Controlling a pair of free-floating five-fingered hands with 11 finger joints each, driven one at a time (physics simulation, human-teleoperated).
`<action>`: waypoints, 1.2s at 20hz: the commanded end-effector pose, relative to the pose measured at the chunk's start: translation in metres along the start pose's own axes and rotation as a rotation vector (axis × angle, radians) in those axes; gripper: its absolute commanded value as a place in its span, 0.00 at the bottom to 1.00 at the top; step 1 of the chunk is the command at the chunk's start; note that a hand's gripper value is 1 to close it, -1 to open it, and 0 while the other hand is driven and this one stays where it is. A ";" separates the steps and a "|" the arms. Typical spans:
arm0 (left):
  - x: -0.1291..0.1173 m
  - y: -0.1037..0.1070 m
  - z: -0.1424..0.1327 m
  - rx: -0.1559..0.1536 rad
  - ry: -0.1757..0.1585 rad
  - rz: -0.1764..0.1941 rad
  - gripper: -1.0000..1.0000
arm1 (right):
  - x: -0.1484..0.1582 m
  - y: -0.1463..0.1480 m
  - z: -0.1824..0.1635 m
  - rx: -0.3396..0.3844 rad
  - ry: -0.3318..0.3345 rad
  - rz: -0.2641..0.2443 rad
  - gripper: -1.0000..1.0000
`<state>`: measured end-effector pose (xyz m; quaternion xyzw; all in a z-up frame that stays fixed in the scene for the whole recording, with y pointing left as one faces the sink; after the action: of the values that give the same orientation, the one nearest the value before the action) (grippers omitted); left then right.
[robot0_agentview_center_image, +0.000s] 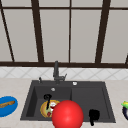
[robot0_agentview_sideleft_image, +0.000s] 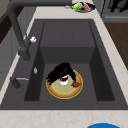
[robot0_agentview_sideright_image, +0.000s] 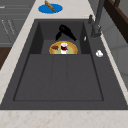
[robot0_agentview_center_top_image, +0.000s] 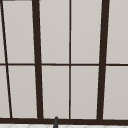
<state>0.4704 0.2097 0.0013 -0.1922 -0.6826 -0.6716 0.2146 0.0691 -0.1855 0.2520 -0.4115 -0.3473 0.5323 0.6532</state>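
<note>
The left hand (robot0_agentview_center_image: 47, 98) hangs in the sink's (robot0_agentview_center_image: 30, 100) deep left basin, directly over the far part of the yellow-rimmed plate (robot0_agentview_center_image: 44, 110) that lies flat on the basin floor; in the left side view the same hand (robot0_agentview_sideleft_image: 61, 71) covers the plate's (robot0_agentview_sideleft_image: 63, 93) edge nearest the faucet (robot0_agentview_sideleft_image: 17, 32), fingers pointing down toward a small white and red item (robot0_agentview_sideleft_image: 64, 79) at the plate's middle. Whether those fingers touch or grip anything I cannot tell; they look loosely extended rather than clenched. The plate is round, so it has no long axis to speak of, and it lies just below and slightly toward the front of this hand. The right hand (robot0_agentview_center_image: 93, 116) floats in front of the shallow right basin, well apart from the plate, its fingers drooping and holding nothing, so the left hand is clearly nearer
</note>
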 end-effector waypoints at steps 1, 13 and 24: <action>0.021 0.013 0.017 -0.010 -0.017 -0.013 0.00 | 0.000 0.000 0.000 0.000 0.000 0.000 0.50; 0.107 0.057 0.058 -0.017 0.007 0.003 0.00 | 0.000 0.000 0.000 0.000 0.000 0.000 0.50; 0.208 0.062 0.082 -0.043 0.028 0.028 0.00 | 0.000 0.000 0.000 0.000 0.000 0.000 0.50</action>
<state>0.3484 0.2817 0.1521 -0.1920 -0.6764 -0.6768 0.2180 0.0691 -0.1855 0.2520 -0.4115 -0.3473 0.5323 0.6532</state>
